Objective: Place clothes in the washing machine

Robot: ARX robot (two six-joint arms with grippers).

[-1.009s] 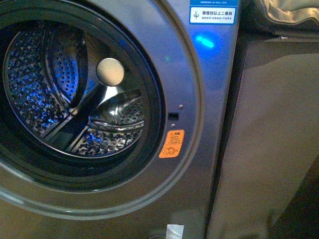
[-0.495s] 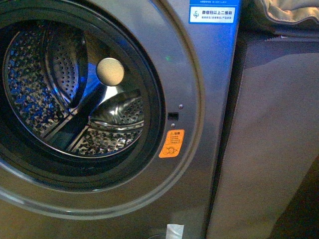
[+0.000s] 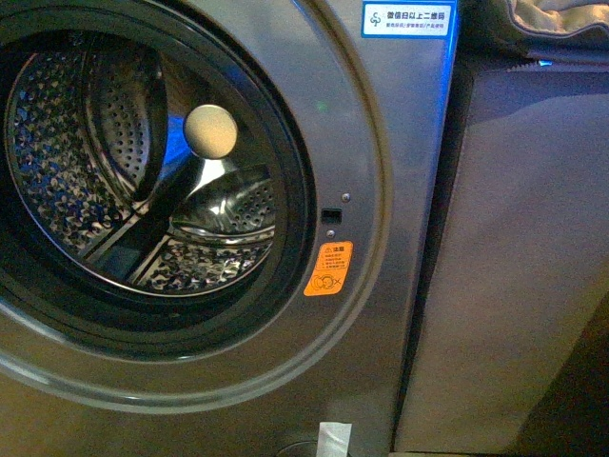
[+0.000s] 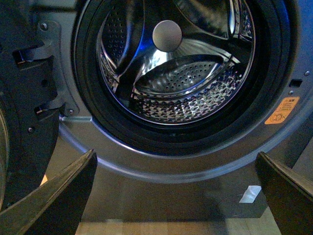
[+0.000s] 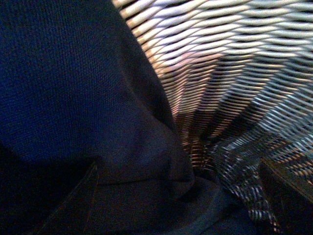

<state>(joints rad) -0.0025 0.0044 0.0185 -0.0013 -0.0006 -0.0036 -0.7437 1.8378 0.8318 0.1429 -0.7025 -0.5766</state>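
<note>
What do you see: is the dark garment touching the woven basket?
Touching. The right wrist view shows the clothes lying in the woven basket, folds resting directly on the weave.

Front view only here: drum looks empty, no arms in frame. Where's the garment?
Observer: The right wrist view shows the dark navy clothes lying in a wicker basket, not at the machine.
Operator: Grabbed?
Observer: Not yet. The right fingers are spread wide apart over the fabric, one on each side, not closed on it.
</note>
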